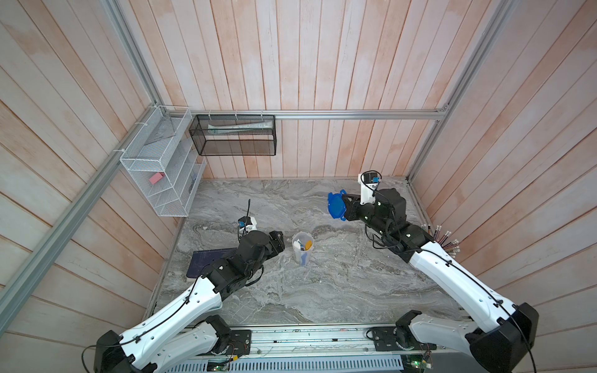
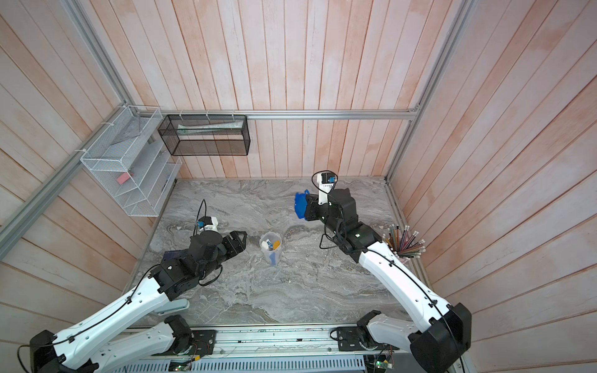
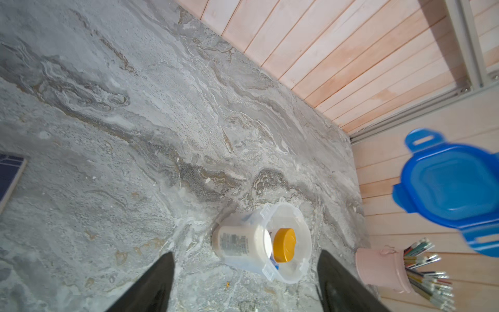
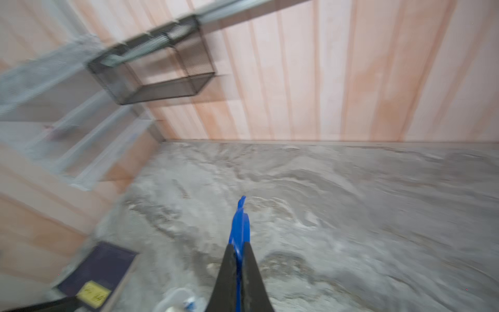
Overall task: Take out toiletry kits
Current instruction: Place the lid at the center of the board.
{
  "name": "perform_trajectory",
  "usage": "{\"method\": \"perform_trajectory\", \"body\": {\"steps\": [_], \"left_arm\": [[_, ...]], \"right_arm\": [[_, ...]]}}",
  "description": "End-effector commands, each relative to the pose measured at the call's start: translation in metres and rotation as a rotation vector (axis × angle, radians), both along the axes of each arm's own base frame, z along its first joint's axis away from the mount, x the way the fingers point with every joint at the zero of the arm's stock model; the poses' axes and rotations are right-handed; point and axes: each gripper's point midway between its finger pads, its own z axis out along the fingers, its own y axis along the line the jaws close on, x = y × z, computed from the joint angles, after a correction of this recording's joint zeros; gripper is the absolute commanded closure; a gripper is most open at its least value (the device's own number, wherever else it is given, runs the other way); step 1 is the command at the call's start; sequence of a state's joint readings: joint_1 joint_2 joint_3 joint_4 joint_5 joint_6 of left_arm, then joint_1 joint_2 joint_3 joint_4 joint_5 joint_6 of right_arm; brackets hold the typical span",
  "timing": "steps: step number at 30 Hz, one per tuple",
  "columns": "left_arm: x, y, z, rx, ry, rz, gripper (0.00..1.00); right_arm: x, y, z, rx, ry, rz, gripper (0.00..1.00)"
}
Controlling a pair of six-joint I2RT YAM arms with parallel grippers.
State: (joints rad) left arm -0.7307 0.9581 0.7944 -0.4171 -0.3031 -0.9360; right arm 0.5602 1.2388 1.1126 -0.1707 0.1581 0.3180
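Unpacking starts — right pincer (image 4: 239, 259) clamps round blue plastic lid (image 1: 334, 206), left pincer (image 3: 245, 255) gapes empty, nine o'clock of clear plastic tub (image 3: 297, 216); next, probably lift its yellow-capped white bottle (image 3: 283, 244).

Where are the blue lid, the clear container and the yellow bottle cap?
blue lid (image 1: 336, 206): in a top view, its flat face.
clear container (image 3: 301, 251): left wrist view, bare inner wall.
yellow bottle cap (image 3: 284, 245): left wrist view, its round top.

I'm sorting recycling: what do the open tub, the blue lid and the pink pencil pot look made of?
The tub looks like clear, slightly cloudy plastic: a bottle shows through its wall. The lid looks like glossy blue plastic with moulded, slotted tabs. The pot is matte pink, maybe painted metal; unclear.
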Motion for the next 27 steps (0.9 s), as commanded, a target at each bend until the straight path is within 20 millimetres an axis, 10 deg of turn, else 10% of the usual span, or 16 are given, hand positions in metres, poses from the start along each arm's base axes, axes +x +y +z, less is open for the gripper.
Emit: {"method": "perform_trajectory", "body": {"steps": [1, 13, 27], "left_arm": [[0.002, -0.007, -0.008, 0.012, 0.004, -0.045, 0.08], [0.003, -0.055, -0.057, 0.02, 0.115, -0.253, 0.3], [0.028, -0.068, -0.059, 0.04, 0.115, -0.259, 0.42]], "right_arm": [[0.009, -0.077, -0.099, -0.542, 0.236, -0.298, 1.0], [0.043, -0.053, -0.194, -0.638, 0.378, -0.265, 0.99], [0.033, -0.017, -0.252, -0.513, 0.511, -0.127, 0.58]]}}
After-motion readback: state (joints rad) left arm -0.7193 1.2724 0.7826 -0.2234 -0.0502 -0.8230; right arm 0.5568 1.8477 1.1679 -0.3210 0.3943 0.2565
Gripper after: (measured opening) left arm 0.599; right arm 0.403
